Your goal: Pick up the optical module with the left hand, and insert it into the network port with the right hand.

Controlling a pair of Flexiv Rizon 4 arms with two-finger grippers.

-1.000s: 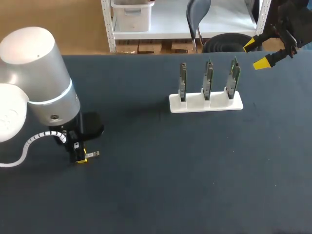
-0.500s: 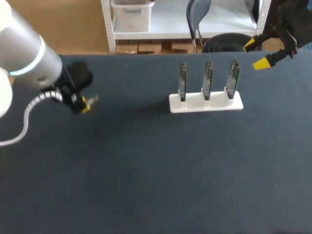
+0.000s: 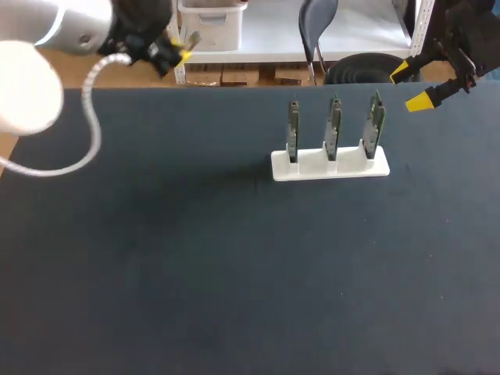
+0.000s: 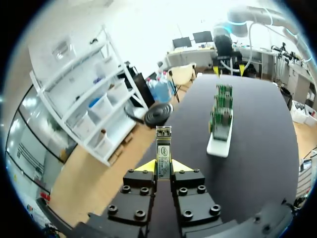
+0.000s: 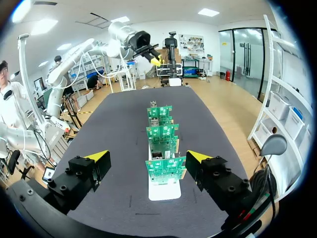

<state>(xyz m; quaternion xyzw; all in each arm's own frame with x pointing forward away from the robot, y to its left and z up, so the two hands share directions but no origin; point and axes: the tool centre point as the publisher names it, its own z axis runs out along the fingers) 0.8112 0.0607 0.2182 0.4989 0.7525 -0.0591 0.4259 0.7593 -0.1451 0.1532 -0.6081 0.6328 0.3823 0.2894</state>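
Observation:
My left gripper (image 3: pixel 181 51) is raised high over the table's far left edge, shut on the optical module (image 3: pixel 190 40), a slim metal stick poking out past the yellow tips. In the left wrist view the module (image 4: pixel 163 149) stands clamped between the two fingers (image 4: pixel 163 166). A white holder (image 3: pixel 330 165) with three upright green port boards (image 3: pixel 333 127) sits on the dark table, right of centre. My right gripper (image 3: pixel 415 84) hovers open at the far right, beyond the boards; in its own view the open gripper (image 5: pixel 146 159) flanks the nearest board (image 5: pixel 164 170).
The dark table top (image 3: pixel 234 266) spreads wide around the white holder, with nothing else lying on it. My left arm's white cable (image 3: pixel 86 141) hangs over the table's left part.
My left arm has lifted the module from low over the table's left side up and back to the far left edge. The right arm has stayed still.

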